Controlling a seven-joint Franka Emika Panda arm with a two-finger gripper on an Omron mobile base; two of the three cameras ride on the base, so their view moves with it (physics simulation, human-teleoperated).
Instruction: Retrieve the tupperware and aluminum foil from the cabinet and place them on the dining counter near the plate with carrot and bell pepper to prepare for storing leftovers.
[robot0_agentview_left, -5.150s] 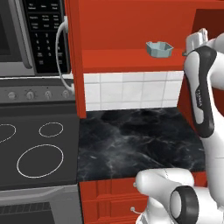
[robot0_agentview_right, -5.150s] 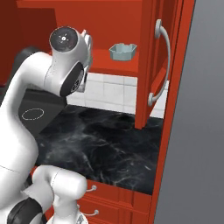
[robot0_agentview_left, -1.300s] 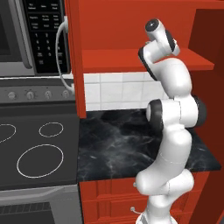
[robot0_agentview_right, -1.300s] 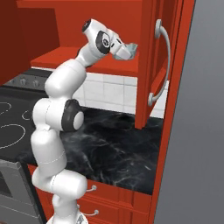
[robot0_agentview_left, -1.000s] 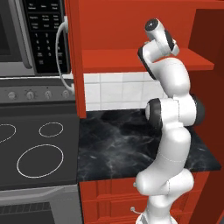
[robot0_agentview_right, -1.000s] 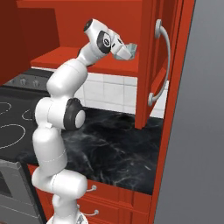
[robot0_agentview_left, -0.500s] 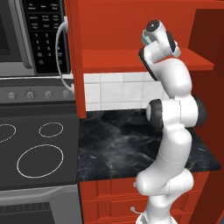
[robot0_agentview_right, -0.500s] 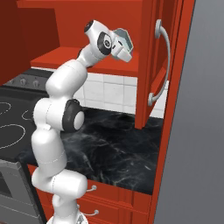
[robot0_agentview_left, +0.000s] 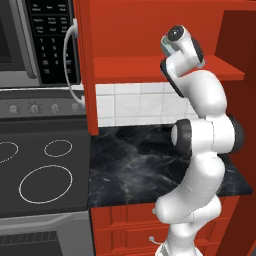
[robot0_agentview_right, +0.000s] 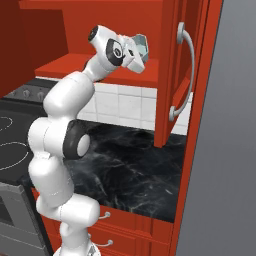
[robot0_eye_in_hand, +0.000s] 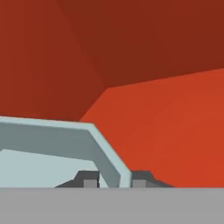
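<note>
My gripper (robot0_agentview_right: 137, 52) is shut on the wall of the tupperware (robot0_agentview_right: 142, 46), a pale blue-grey tub held tilted just above the shelf (robot0_agentview_right: 65, 66) of the red cabinet (robot0_agentview_left: 130, 30). In the hand view the tub's rim (robot0_eye_in_hand: 114, 173) runs between my two fingertips (robot0_eye_in_hand: 89, 178), with its pale inside (robot0_eye_in_hand: 39, 168) to the left. From the left base view my hand hides most of the tub; a pale sliver (robot0_agentview_left: 164, 47) shows beside it. The cabinet door (robot0_agentview_right: 172, 75) stands open to the right, its silver handle (robot0_agentview_right: 189, 75) facing me. The aluminum foil, plate and dining counter are out of view.
Below the cabinet lies a black worktop (robot0_agentview_left: 145, 165) over red drawers (robot0_agentview_right: 125, 227), backed by white tiles (robot0_agentview_left: 135, 102). A stove (robot0_agentview_left: 40, 172) and microwave (robot0_agentview_left: 45, 40) stand to the left. A tall grey panel (robot0_agentview_right: 225, 150) closes the right side.
My hand closed on the tupperware, then lifted and tilted it up off the shelf, drawing it slightly back toward the cabinet's front.
</note>
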